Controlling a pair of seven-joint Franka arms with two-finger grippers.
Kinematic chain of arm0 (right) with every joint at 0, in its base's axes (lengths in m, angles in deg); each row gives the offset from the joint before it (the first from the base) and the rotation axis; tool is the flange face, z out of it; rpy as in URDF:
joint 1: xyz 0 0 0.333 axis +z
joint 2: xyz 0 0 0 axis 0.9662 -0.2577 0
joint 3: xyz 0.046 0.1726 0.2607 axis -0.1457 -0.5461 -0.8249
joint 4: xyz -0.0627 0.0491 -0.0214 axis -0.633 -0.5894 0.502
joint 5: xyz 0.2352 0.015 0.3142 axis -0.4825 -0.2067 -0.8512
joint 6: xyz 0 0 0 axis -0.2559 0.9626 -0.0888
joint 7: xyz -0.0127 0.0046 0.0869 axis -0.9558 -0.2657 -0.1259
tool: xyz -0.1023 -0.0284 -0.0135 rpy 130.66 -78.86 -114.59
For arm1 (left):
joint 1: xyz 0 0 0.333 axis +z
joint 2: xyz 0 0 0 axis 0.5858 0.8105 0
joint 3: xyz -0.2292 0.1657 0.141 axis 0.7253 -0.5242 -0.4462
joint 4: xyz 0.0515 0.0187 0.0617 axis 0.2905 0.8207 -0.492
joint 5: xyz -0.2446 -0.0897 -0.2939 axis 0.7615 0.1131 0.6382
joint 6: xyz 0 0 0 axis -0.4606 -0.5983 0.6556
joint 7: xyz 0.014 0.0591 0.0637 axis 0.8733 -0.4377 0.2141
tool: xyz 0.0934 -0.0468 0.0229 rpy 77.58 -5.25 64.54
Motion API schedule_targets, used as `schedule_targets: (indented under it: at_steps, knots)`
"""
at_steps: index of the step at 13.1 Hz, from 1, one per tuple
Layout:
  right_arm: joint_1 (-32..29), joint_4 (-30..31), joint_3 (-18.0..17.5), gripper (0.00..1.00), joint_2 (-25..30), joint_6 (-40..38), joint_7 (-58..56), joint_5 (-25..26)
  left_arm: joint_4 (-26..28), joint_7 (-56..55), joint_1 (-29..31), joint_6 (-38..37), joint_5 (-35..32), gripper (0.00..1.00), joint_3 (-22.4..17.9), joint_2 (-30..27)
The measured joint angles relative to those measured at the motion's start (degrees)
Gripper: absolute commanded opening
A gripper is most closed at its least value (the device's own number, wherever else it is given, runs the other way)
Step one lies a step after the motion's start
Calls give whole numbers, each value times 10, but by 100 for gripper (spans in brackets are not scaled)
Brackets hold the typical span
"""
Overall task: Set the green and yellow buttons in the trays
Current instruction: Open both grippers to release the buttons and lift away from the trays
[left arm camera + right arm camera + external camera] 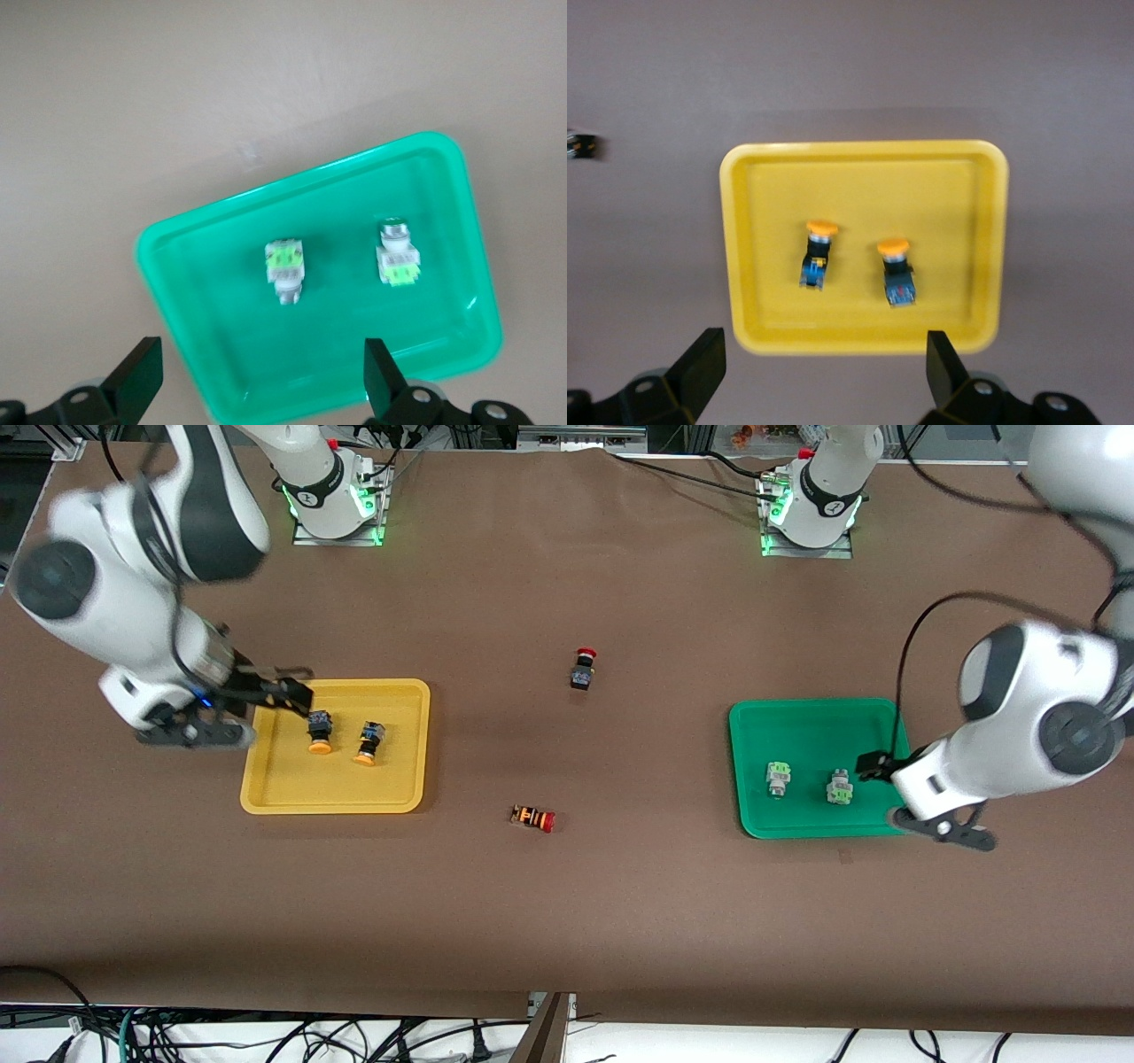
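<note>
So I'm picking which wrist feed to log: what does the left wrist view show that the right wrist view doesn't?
Only the left wrist view: the green tray holding two green buttons, with the open left tool over its edge. Only the right wrist view: the yellow tray with two yellow buttons, and the open right tool. Both show the brown table.

You look down past the right claw, its fingers spread wide, onto the yellow tray on the brown counter. Two orange-capped buttons lie in the tray side by side, apart. A small dark object sits on the counter well apart from the tray.
</note>
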Motion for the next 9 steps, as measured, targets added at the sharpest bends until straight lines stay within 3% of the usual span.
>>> schedule_targets:
  at_steps: [3,4,7,9]
  knots:
    - [-4,-74,2,100,27,-105,0,0,-46,-4,-1,-88,53,100,-8,-103]
    - [-4,-93,5,100,27,-111,0,0,-46,-5,-12,-99,90,100,-37,-138]
    - [-5,-134,31,100,29,-139,-9,1,4,-3,-145,-108,139,100,-220,-228]
    - [-6,-141,44,100,29,-166,-27,0,36,-3,-177,-96,140,100,-256,-246]
